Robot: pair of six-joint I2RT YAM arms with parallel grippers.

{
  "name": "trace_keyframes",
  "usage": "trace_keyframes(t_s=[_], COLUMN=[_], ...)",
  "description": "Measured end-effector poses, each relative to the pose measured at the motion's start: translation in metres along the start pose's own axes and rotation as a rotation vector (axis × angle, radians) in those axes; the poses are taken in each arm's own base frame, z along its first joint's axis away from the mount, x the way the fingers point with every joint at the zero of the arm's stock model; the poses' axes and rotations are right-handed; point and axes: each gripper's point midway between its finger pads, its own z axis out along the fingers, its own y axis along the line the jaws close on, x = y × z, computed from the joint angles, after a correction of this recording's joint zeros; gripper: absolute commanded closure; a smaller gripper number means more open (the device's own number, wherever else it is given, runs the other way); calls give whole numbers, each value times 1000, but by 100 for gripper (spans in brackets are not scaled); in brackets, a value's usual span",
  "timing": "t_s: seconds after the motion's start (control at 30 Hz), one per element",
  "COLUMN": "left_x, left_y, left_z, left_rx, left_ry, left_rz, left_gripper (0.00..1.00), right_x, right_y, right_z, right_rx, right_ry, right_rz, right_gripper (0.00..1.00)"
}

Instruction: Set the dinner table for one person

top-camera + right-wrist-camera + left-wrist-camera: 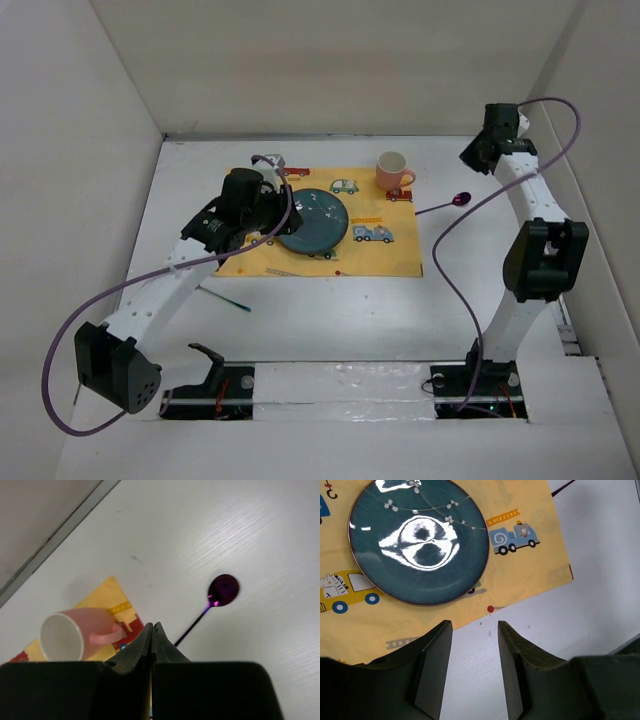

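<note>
- While the right gripper [152, 630] hung above the far right corner of the dinner table [330, 310], its jaws were pressed together on nothing.
- Left gripper [472, 627] was over the plate's left edge, on the left part of the yellow mat [530, 565], jaws part spread, empty.
- Table was the big white top carrying everything; the mat sat mid-width, toward its far edge.
- Teal plate [417, 540] sat mid-mat and the pink mug [75, 635] at the mat's far right corner. Purple spoon [223, 589] lay on bare table just off the mat's right edge, skewed.
- Thin green utensil [225, 298] lay off the mat's near left corner; type unclear.
- Step, my guess: cutlery placement. To do it well: spread jaws first, drop straight over the handle, pinch mid-handle, lay it parallel to the mat edge, keep clear of the mug.
- No readable writing or brand; only cartoon cars and a fire truck printed on the mat.
</note>
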Motion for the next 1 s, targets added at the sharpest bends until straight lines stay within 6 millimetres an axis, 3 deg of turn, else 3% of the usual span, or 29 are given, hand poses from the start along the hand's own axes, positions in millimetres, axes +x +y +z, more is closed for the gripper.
trace_keyframes(t_s=[0.07,0.1,0.13,0.23,0.33,0.47,0.8,1.0], left_x=[0,0,0,0,2,3,13,13], left_y=[0,-1,0,0,0,-2,-1,1], left_z=[2,3,4,7,11,13,17,18], left_rx=[3,4,5,7,11,22,33,27], left_ry=[-1,1,2,6,15,20,38,37], left_rz=[1,1,1,3,3,3,0,1], left_gripper=[61,61,61,61,61,61,61,61], right_x=[-3,2,9,43,77,101,106,117], right_y=[-19,-25,-31,-48,-65,-81,-73,-74], right_z=[-2,1,6,27,49,64,81,79], right_rx=[33,50,66,122,179,232,266,308], right_ry=[-20,-13,2,81,166,234,270,301], right_rz=[25,29,27,10,-8,-15,-12,-14], right_gripper=[98,90,69,51,48,46,49,53])
